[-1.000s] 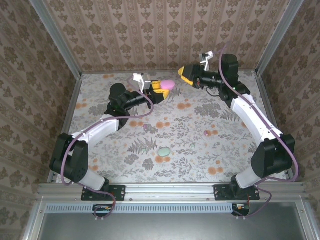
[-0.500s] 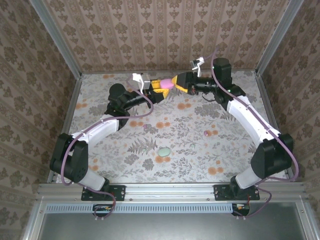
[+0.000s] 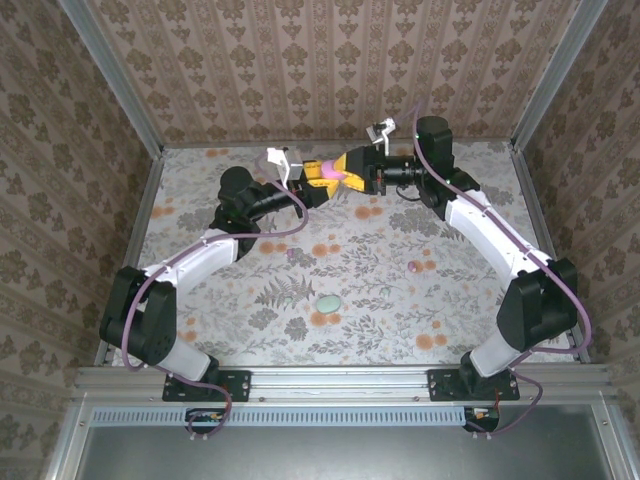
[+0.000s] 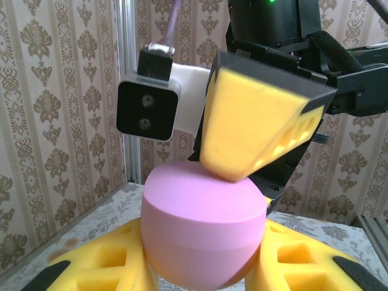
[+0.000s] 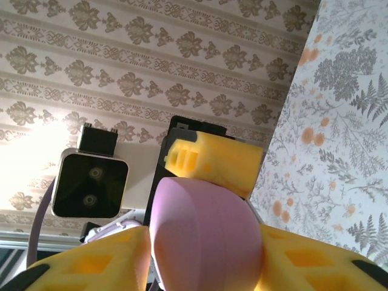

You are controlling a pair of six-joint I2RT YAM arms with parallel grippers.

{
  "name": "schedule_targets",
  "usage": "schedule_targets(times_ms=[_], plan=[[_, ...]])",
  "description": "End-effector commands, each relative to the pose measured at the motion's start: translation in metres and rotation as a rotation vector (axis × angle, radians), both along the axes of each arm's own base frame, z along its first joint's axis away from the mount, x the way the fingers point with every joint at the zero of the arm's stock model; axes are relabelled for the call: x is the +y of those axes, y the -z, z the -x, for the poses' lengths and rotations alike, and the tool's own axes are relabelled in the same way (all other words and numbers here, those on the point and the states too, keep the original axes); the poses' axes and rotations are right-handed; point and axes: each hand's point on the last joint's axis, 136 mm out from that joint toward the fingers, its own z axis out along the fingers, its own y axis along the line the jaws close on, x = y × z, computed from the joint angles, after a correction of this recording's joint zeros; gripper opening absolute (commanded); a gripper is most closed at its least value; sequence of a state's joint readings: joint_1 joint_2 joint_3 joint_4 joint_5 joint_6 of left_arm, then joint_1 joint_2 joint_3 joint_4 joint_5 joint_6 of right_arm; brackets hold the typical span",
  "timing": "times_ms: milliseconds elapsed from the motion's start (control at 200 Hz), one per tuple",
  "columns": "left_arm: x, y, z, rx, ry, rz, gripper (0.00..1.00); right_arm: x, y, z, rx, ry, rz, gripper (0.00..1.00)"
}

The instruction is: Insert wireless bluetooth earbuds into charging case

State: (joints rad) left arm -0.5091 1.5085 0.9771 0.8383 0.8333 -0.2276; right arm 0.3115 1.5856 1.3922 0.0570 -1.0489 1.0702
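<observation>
A pinkish rounded plastic earbud (image 3: 413,266) and a second tiny earbud (image 3: 292,254) lie well apart on the floral tabletop (image 3: 380,300). The left hand (image 3: 322,176) clamps the pink oval plastic case (image 3: 328,168) aloft. The right hand (image 3: 342,168) brackets it; I cannot tell whether it is clamped. It should pinch the lid half only and hinge it open gently.

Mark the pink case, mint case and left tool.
pink case (image 4: 203,212): left wrist view, its front wall.
mint case (image 3: 328,303): top external view, its middle.
left tool (image 4: 203,260): left wrist view, between its fingertips.
</observation>
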Motion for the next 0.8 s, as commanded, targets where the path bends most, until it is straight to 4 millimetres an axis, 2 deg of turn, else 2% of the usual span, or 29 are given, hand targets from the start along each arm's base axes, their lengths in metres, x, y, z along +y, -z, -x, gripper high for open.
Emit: schedule_targets(times_ms=[0,170,335,565,715,795], plan=[[0.0,-0.02,0.006,-0.074,0.015,0.018,0.31,0.003,-0.016,0.003,-0.028,-0.039,-0.032,0.41],[0.001,-0.021,0.008,-0.075,0.022,0.018,0.31,-0.003,-0.007,-0.005,-0.004,0.009,-0.008,0.44],[0.001,-0.024,0.009,-0.081,0.023,0.02,0.31,-0.015,-0.007,-0.012,0.001,0.052,-0.017,0.44],[0.0,-0.023,0.009,-0.076,0.029,0.019,0.31,-0.014,-0.011,-0.009,0.002,0.028,-0.038,0.41],[0.0,-0.023,0.007,-0.072,0.026,0.019,0.31,-0.011,-0.011,-0.004,0.013,-0.004,-0.048,0.47],[0.0,-0.025,0.007,-0.077,0.025,0.022,0.31,-0.01,-0.01,-0.003,0.018,-0.016,-0.047,0.47]])
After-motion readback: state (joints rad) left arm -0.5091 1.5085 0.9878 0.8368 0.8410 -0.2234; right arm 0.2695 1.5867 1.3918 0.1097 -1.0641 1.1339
